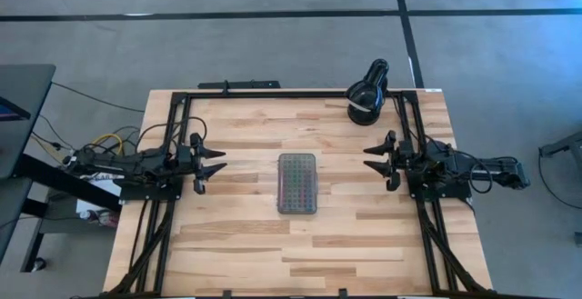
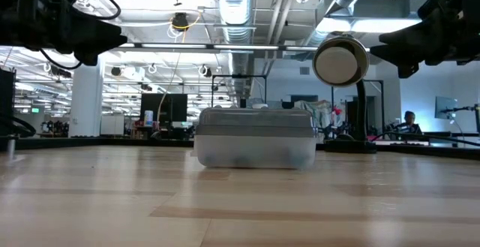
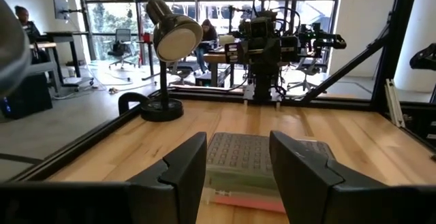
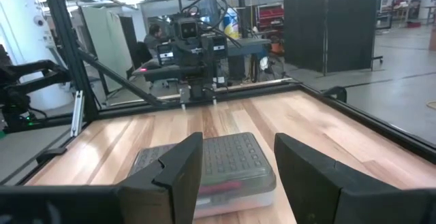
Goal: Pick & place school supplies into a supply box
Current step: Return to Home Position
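Over the left of the tabletop (image 1: 236, 244), our left pincer (image 1: 223, 162) hangs spread and empty; opposite, the right pincer (image 1: 367, 157) is spread too, holding nothing. Between them, well apart from both, the supply box (image 1: 297, 184) lies shut at mid-tabletop, school supplies (image 3: 248, 202) dimly showing through its clear wall. We judge the risk small: a wide swing home by the right arm could clip the black lamp (image 1: 367, 95) nearby.

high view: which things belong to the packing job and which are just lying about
Job: supply box, shut, mid-table; left tool and right tool, both open, either side of it.
Lying about: black desk lamp, corner on the right arm's side.
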`<state>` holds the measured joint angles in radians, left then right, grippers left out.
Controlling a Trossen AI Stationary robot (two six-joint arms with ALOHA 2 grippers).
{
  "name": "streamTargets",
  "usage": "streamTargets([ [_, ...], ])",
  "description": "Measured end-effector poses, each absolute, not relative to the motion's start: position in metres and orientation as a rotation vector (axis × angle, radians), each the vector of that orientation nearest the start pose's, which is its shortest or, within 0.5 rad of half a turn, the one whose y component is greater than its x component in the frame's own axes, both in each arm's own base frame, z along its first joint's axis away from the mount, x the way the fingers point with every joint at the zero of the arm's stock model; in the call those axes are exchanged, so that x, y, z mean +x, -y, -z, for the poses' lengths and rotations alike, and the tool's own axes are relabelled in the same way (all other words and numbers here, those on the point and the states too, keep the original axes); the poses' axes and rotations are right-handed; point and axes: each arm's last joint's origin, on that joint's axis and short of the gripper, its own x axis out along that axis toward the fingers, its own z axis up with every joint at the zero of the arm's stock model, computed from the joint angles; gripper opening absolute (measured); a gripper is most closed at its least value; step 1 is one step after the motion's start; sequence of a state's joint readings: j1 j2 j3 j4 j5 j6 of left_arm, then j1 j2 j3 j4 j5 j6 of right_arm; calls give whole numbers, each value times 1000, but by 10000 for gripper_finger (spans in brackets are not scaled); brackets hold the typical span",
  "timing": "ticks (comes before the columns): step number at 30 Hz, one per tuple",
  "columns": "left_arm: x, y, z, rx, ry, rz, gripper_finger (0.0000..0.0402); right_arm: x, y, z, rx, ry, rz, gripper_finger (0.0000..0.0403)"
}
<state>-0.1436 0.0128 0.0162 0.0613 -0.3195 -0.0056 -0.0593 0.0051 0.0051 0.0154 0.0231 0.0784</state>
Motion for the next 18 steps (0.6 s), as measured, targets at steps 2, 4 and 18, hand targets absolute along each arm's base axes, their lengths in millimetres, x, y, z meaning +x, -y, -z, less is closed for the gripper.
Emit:
streamTargets([
  [2, 96, 5, -174, -6, 62, -176, 155, 97, 6, -166, 78, 18, 82, 177],
  [4, 96, 5, -174, -5, 61, -176, 155, 97, 6, -166, 78, 18, 82, 177],
  [18, 96, 5, -174, -13, 60, -176, 155, 97, 6, -166, 78, 18, 82, 177],
])
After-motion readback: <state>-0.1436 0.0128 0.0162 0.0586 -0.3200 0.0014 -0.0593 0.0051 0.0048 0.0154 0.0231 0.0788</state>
